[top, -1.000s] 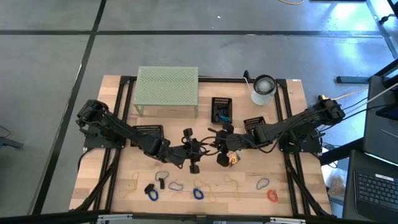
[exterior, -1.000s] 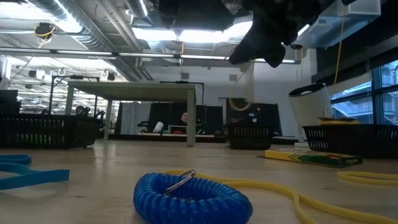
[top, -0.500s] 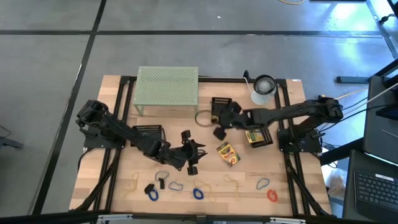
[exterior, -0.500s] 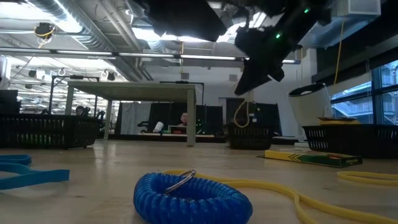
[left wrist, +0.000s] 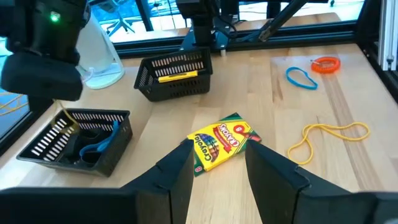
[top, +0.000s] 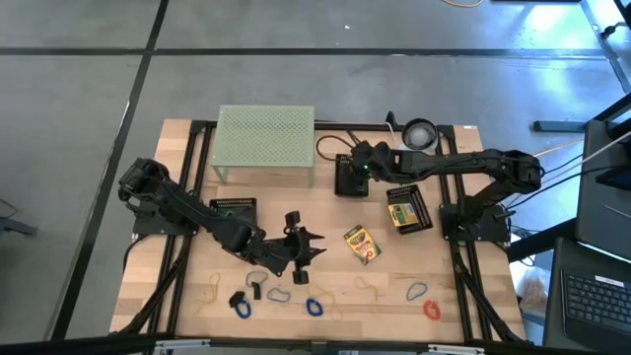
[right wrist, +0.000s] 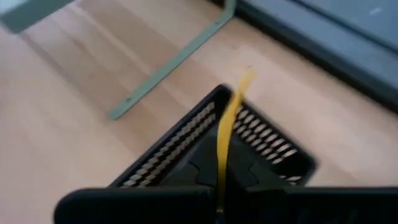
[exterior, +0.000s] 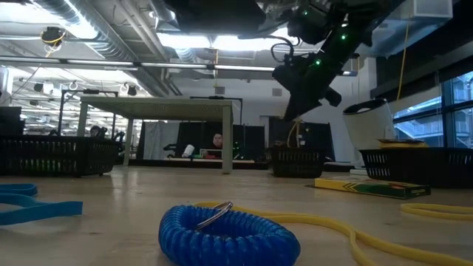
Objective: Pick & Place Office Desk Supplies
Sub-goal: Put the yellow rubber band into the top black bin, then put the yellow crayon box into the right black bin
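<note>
- Directly under the right gripper [top: 357, 163] sits a black mesh basket [top: 349, 176]; its fingers are pinched fully together on a tan rubber band [right wrist: 225, 140], which hangs down over the basket's rim.
- Risk, as I judge it: the band dangles close to the rim, so a release now could drape it over the wall or drop it outside.
- A thin band may also cling to the pads when they part.
- On the table ahead of the left gripper [left wrist: 216, 168], well below and beyond its partly spread, empty fingers, lies a crayon box [left wrist: 219, 140].
- It lies askew, but closing now would not touch it.
</note>
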